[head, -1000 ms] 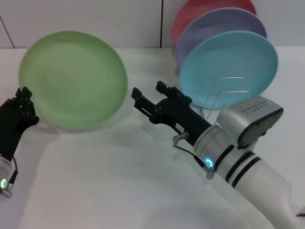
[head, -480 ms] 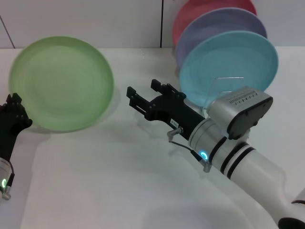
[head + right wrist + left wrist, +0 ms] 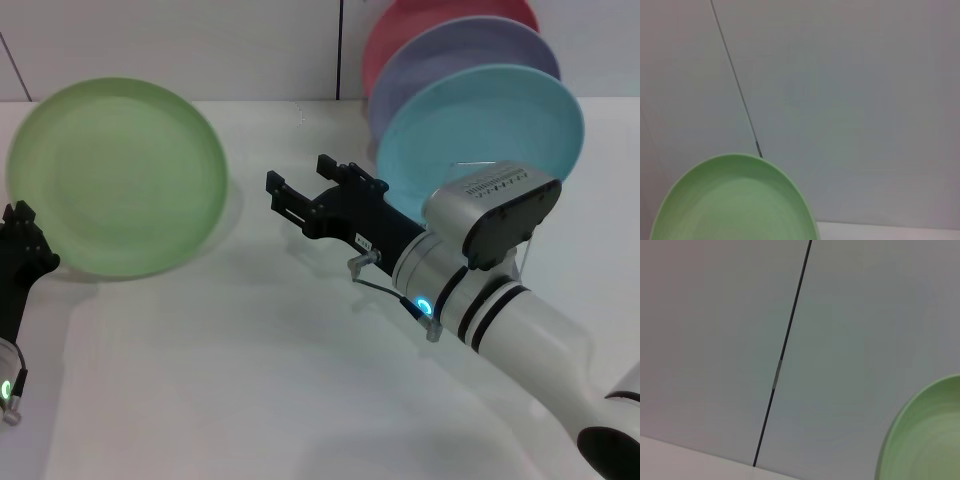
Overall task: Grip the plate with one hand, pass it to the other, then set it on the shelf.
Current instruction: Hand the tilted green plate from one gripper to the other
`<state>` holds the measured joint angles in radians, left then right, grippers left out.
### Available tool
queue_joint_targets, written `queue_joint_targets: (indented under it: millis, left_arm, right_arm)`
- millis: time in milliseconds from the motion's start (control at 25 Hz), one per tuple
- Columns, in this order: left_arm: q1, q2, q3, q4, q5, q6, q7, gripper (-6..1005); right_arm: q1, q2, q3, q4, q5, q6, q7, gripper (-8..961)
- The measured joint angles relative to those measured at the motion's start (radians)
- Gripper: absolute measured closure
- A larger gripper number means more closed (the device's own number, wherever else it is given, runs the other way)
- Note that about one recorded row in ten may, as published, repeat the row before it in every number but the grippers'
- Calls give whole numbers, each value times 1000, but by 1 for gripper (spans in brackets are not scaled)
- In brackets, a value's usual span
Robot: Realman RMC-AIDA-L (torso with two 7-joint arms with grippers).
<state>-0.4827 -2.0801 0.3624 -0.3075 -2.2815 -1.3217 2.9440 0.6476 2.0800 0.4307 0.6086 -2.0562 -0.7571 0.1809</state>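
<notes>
White worktop point(image 3: 250, 380) runs back to a pale panelled wall point(image 3: 200, 45) whose thin dark seam shows in both wrist views. On the robot's left, the light-green plate point(image 3: 117, 178) is held up off the worktop, tilted with its face toward the head camera, its lower left rim at the left claw point(image 3: 22, 245) — the black fingers there grip that edge. The left wrist view catches only a curved piece of the plate's rim point(image 3: 925, 440) against the wall. The right claw point(image 3: 305, 195) reaches across the middle of the scene toward the plate with its two black fingers spread apart, pointing at the plate's right edge but apart from it, a gap of bare worktop showing between them. Its silver-and-black arm point(image 3: 480, 270) stretches back to the lower right. The right wrist view looks over the plate's upper rim point(image 3: 735, 200) at the wall behind. On the far right stands the shelf point(image 3: 480, 200) — thin silver wire loops, partly hidden by the right arm — with a turquoise-blue plate point(image 3: 480, 140) upright at the front, a lavender plate point(image 3: 450, 60) behind it and a pink-red plate point(image 3: 420, 20) at the back, all leaning the same way.
</notes>
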Motion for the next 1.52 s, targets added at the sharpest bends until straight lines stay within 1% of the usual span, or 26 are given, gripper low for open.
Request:
queue_joint_targets:
  millis: [240, 760, 1040, 1520]
  left_arm:
    - [6, 0, -1, -12, 1, -23, 0, 921]
    - [12, 0, -2, -40, 43, -52, 1, 917]
    - [14, 0, -4, -51, 51, -62, 1, 914]
    - [6, 0, -19, -57, 92, -59, 1, 911]
  right_arm:
    - [22, 1, 20, -2, -45, 39, 0, 207]
    - [56, 3, 61, -22, -61, 82, 0, 208]
    - [95, 2, 75, -36, -84, 128, -1, 209]
    - [103, 6, 83, -43, -104, 156, 4, 210]
